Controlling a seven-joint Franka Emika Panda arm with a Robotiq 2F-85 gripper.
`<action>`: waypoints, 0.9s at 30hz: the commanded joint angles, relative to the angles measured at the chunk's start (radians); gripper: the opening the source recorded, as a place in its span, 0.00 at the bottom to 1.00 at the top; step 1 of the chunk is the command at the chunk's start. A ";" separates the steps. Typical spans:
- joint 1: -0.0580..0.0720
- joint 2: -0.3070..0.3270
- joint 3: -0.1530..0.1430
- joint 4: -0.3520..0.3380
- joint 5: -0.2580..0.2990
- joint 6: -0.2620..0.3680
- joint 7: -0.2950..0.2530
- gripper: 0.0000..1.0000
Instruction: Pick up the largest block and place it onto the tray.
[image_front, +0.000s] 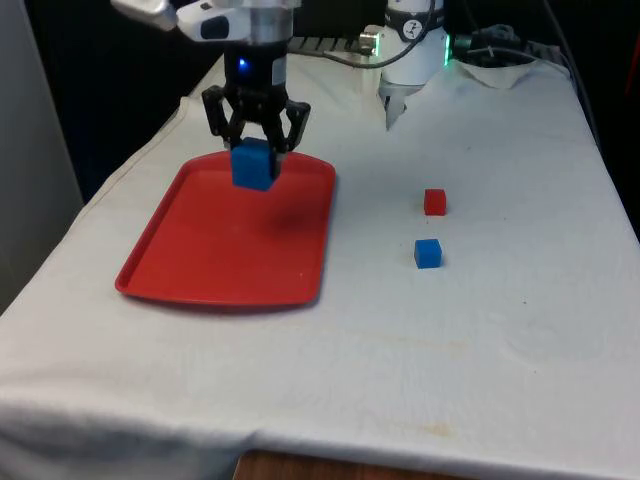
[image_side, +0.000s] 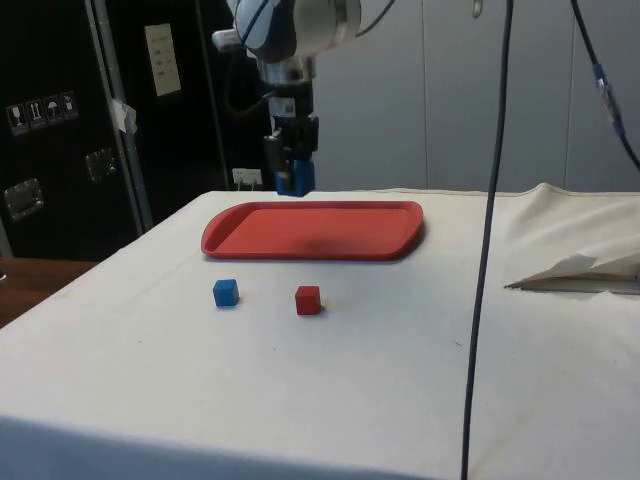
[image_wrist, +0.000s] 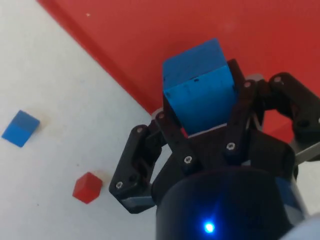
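Large blue block is pinched in the tool, hanging above the far end of the red tray. I think it should go lower until it nearly touches, then release gently, inside the rim.

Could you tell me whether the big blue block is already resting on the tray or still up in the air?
In the air: the claw holds the big blue block above the red tray.

My table carries a red tray near one side edge, with a small red block and small blue block mid-table.
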 joint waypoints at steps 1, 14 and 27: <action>-0.002 0.007 -0.002 0.001 0.013 0.000 -0.012 0.00; -0.028 0.134 -0.009 0.041 0.176 0.011 -0.141 0.00; -0.026 0.224 -0.030 0.067 0.265 0.007 -0.200 0.00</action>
